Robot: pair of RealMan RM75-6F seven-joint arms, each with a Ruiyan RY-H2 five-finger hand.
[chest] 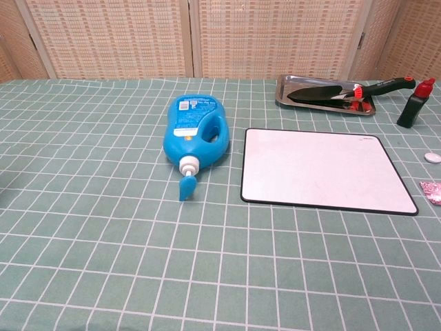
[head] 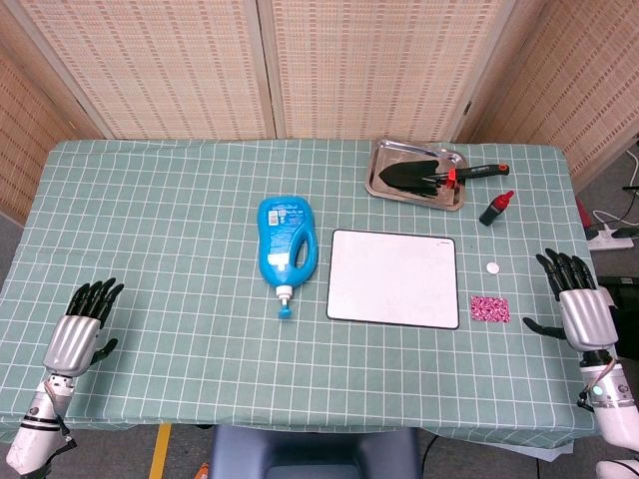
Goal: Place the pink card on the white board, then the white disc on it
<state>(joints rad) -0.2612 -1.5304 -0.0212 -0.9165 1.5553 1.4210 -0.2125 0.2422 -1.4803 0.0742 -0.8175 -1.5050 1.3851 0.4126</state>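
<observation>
The white board [head: 392, 277] [chest: 324, 169] with a black rim lies flat at the table's middle right. Just right of its near corner lies the small pink card [head: 489, 308] [chest: 432, 190], cut by the frame edge in the chest view. The little white disc [head: 492, 267] [chest: 433, 157] sits on the cloth a bit beyond the card. My right hand [head: 576, 299] rests open near the table's right edge, a short way right of the card. My left hand [head: 83, 326] rests open at the near left, far from everything. Neither hand shows in the chest view.
A blue detergent bottle [head: 287, 243] [chest: 195, 132] lies on its side left of the board, nozzle toward me. At the back right a metal tray [head: 384, 168] [chest: 286, 92] holds a black trowel [head: 439, 176], with a small black bottle with red cap [head: 495, 208] [chest: 415, 103] beside it.
</observation>
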